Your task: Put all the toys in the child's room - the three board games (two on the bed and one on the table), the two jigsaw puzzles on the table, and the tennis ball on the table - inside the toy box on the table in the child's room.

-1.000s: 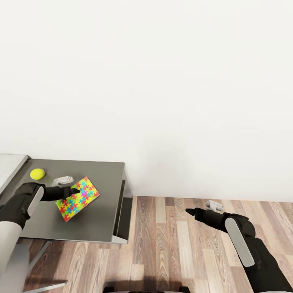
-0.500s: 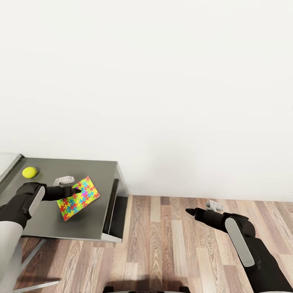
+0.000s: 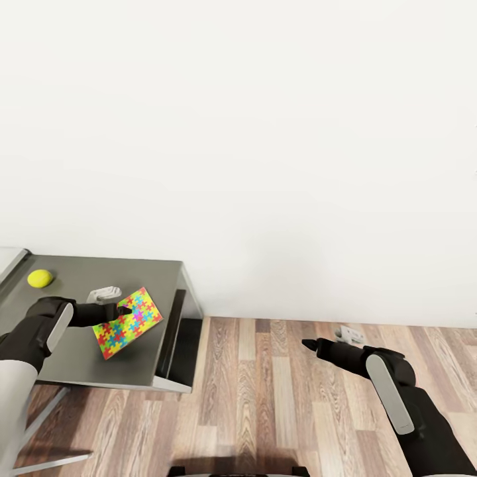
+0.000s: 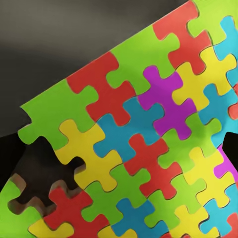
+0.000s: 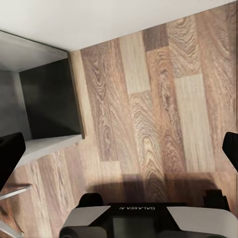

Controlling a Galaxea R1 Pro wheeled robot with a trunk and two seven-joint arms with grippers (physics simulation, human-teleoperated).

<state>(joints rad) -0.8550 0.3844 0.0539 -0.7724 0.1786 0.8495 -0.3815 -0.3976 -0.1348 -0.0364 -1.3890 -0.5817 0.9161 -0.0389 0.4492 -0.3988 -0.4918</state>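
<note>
Puzzle (image 3: 128, 322) is pinched in the left gripper (image 3: 121, 309), held tilted just above the dark grey end of the table (image 3: 86, 358). You can see it's lifted because it throws a shadow on the top under it. Up close in the left wrist view the puzzle (image 4: 144, 148) is all green, red, yellow, blue and purple interlocking pieces, with a gap near 1 edge where a piece or 2 look missing.

Ball (image 3: 40, 278) sits on the same dark top, further back toward the wall, well apart from the puzzle.

Right gripper (image 3: 309, 344) hangs out over the wood floor (image 3: 278, 404), away from the table, with nothing in it. In the right wrist view its 2 fingertips (image 5: 10, 156) sit at opposite edges of the picture, so it's spread wide.
</note>
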